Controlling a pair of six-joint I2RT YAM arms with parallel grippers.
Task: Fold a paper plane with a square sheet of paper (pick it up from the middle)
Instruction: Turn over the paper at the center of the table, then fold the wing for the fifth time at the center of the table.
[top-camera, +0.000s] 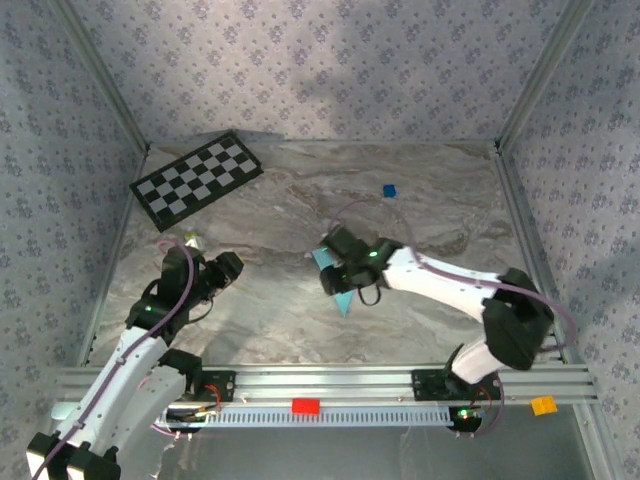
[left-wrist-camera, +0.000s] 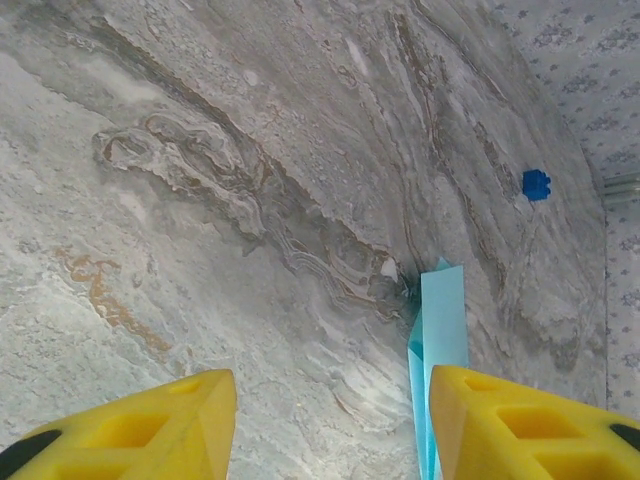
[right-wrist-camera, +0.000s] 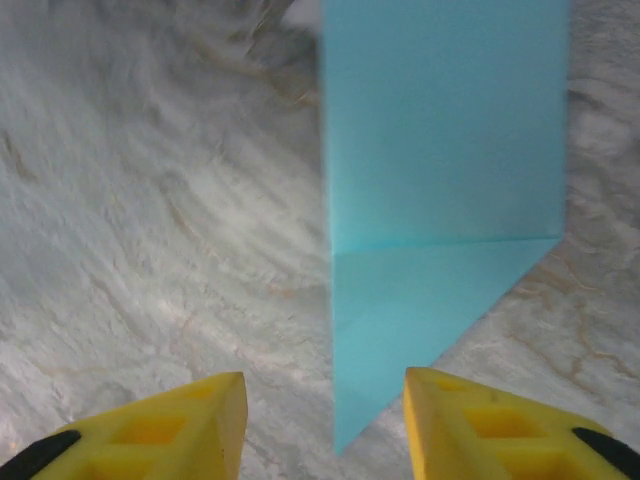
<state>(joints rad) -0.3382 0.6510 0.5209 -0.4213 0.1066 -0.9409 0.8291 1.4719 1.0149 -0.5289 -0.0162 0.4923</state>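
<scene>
On the marbled table (top-camera: 262, 305), folded blue paper (right-wrist-camera: 440, 150) lies before the right gripper (right-wrist-camera: 322, 385), spread wide, empty; left gripper (left-wrist-camera: 332, 378) likewise wide, empty.

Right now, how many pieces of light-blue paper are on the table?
1: a folded light-blue sheet is mid-table, below the right gripper, which may hide part of it.

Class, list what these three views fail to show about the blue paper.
Top view: the right hand covers the middle of the paper.
Right wrist view: the top edge cuts off the paper's far end.
Left wrist view: the paper runs past the bottom edge, beside the left hand.
</scene>
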